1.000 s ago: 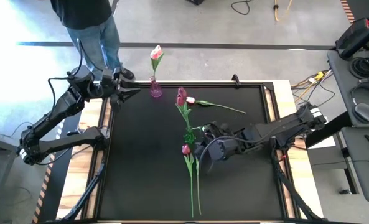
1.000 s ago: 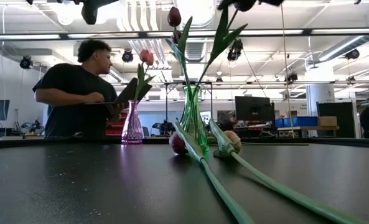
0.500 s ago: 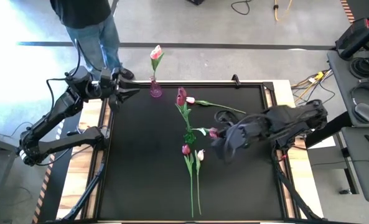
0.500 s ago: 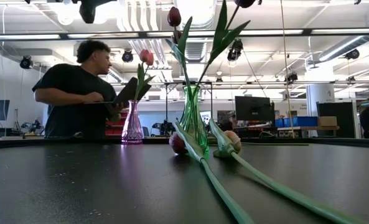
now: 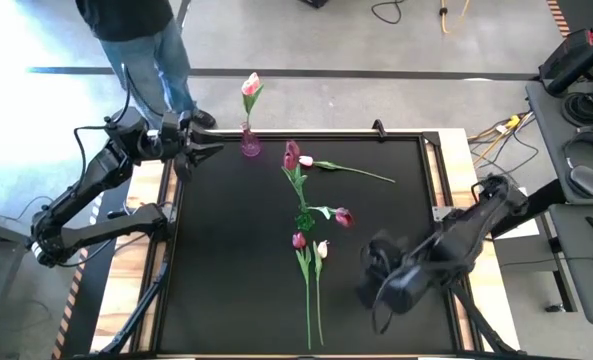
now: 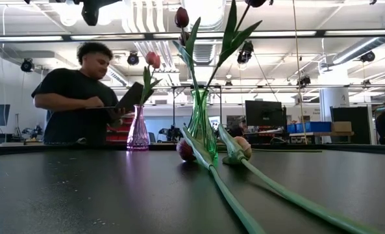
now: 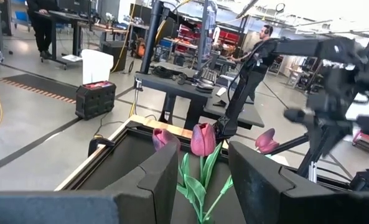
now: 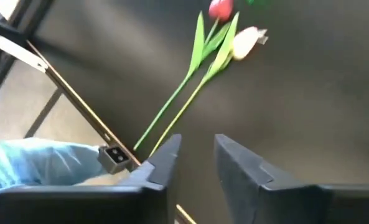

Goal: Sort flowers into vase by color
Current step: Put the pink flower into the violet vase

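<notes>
A green glass vase (image 5: 303, 218) (image 6: 200, 127) stands mid-table with three dark magenta tulips (image 5: 292, 155) (image 5: 343, 216) in it. A purple vase (image 5: 249, 145) (image 6: 139, 130) at the far edge holds one pink tulip (image 5: 250, 83). A pale tulip (image 5: 306, 161) lies flat behind the green vase. A dark tulip (image 5: 299, 240) (image 8: 220, 9) and a pale tulip (image 5: 322, 247) (image 8: 246, 38) lie side by side, their stems reaching the near edge. My right gripper (image 5: 374, 287) (image 8: 196, 163) hovers nearly closed, near and right of them. My left gripper (image 5: 211, 150) (image 7: 203, 180) waits open at the far left corner.
A person (image 5: 136, 40) (image 6: 82, 97) stands just beyond the table's far left corner, behind the left arm. The black table has a raised frame (image 5: 431, 170) around it. Bare tabletop lies left of the green vase and right of the lying stems.
My right gripper has drawn away from the green vase and swung toward the table's near right. The third dark tulip it was beside now stands free in the green vase, leaning right. The lying flowers and the left arm have kept still.
</notes>
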Available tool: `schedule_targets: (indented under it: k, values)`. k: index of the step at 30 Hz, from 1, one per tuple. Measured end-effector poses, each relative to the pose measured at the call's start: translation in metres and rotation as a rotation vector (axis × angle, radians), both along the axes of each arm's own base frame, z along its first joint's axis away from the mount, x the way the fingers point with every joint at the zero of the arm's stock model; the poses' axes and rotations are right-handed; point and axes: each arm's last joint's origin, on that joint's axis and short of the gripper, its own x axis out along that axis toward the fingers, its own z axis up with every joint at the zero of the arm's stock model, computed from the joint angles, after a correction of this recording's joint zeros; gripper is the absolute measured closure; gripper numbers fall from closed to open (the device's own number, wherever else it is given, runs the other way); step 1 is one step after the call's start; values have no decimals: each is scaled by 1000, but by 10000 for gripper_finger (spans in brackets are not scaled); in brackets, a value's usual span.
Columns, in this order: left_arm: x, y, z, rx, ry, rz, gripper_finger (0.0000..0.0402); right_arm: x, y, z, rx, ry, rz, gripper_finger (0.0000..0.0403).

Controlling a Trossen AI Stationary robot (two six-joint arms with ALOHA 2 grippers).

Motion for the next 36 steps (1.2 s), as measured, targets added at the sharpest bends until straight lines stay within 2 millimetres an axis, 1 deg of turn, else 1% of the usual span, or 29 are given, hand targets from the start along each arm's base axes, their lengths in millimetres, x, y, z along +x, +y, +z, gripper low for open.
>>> schedule_targets:
  k: [2,4,7,10,13,15,17,21,25,28,32,36]
  values:
    - [3,3,-2,-9,10,-2,274,5,10,-22,23,-8,-16,335]
    - [6,5,-4,-22,23,-11,276,13,18,-42,51,-62,-29,356]
    - [11,9,-7,-37,38,-36,283,22,25,-72,13,-164,-62,384]
    - [14,11,-9,-47,48,-48,287,28,26,-101,-25,-230,-110,392]
    - [14,11,-9,-39,48,-62,287,29,24,-135,-79,-183,-186,391]
    - [13,10,-9,-34,45,-63,287,32,21,-153,-108,-144,-214,382]
    - [12,10,-8,-32,42,-63,287,38,17,-166,-125,-120,-252,367]
    - [12,9,-8,-33,39,-62,288,55,9,-192,-148,-87,-313,316]
    - [12,9,-8,-43,43,-61,288,75,2,-207,-111,-112,-332,260]
    - [12,9,-8,-44,43,-61,288,86,-4,-217,-87,-104,-346,228]
    - [12,9,-9,-47,47,-61,288,95,-14,-226,-48,-84,-382,209]
    - [12,9,-9,-54,53,-61,288,101,-22,-236,-26,-35,-395,213]
